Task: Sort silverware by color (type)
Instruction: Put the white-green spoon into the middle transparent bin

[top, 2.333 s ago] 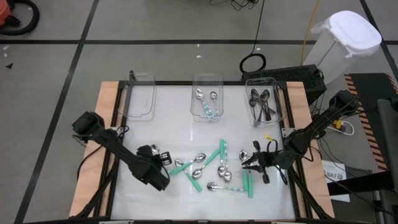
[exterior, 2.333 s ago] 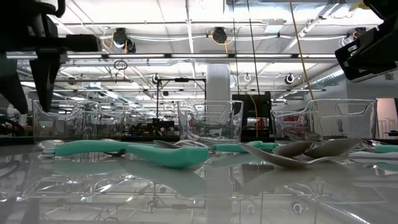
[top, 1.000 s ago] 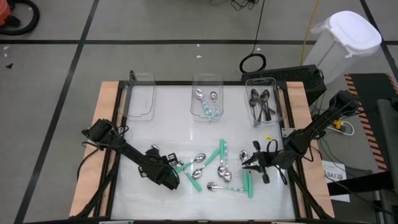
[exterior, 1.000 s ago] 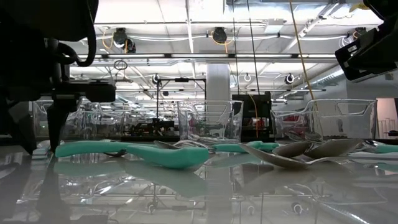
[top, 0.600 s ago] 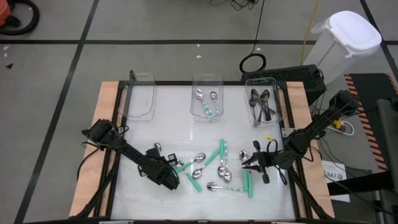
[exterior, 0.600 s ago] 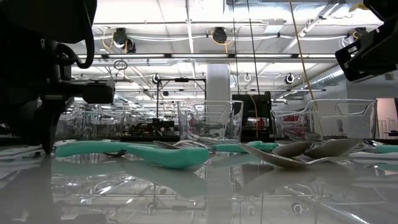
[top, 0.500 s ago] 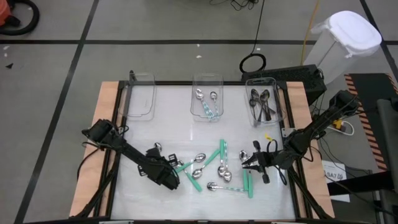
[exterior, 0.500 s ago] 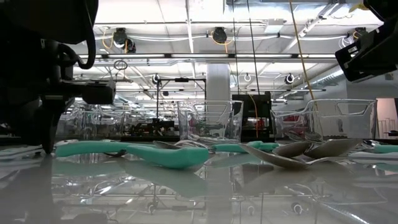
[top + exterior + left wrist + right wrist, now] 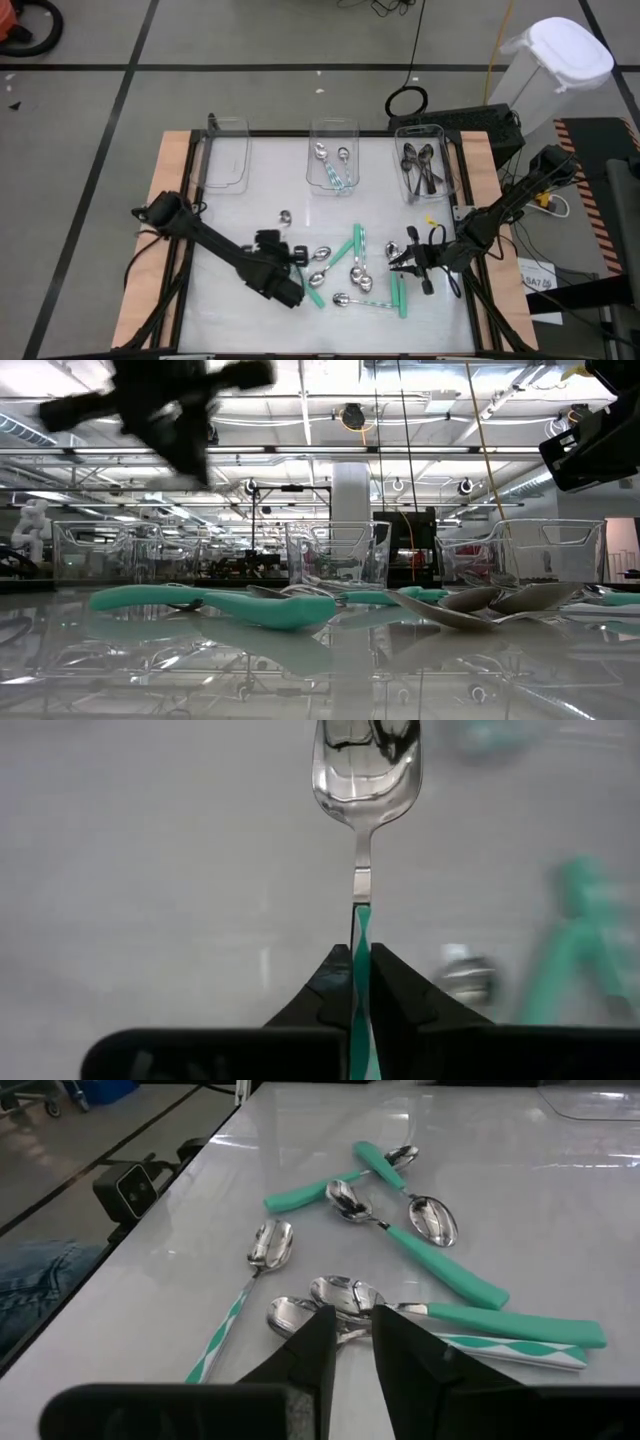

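Observation:
My left gripper [image 9: 283, 240] [image 9: 361, 948] is shut on a spoon with a silver bowl [image 9: 366, 760] and a teal-and-white striped handle, and it shows blurred high in the low view [image 9: 165, 395]. The spoon's bowl [image 9: 285, 216] points toward the far edge. Several teal-handled spoons [image 9: 355, 245] and silver spoons [image 9: 360, 278] lie flat in a loose heap mid-table. My right gripper [image 9: 392, 262] [image 9: 352, 1312] hovers at the heap's right side, its fingers a narrow gap apart and empty. My left gripper pinches the spoon's striped handle [image 9: 361, 930] between its two fingers. The fingers lie along the handle, and the neck and bowl stick out straight beyond the fingertips. The spoon is lifted clear of the table.
Three clear bins stand along the far edge: the left one [image 9: 225, 160] with nothing in it, the middle one [image 9: 333, 165] with teal-handled spoons, the right one [image 9: 425, 170] with dark spoons. Wooden strips [image 9: 168, 190] border the table's left and right sides.
My left gripper was down at the table by the heap's left end. It has now risen sharply and gone toward the right and far edges, carrying the striped-handled spoon clear of the table.

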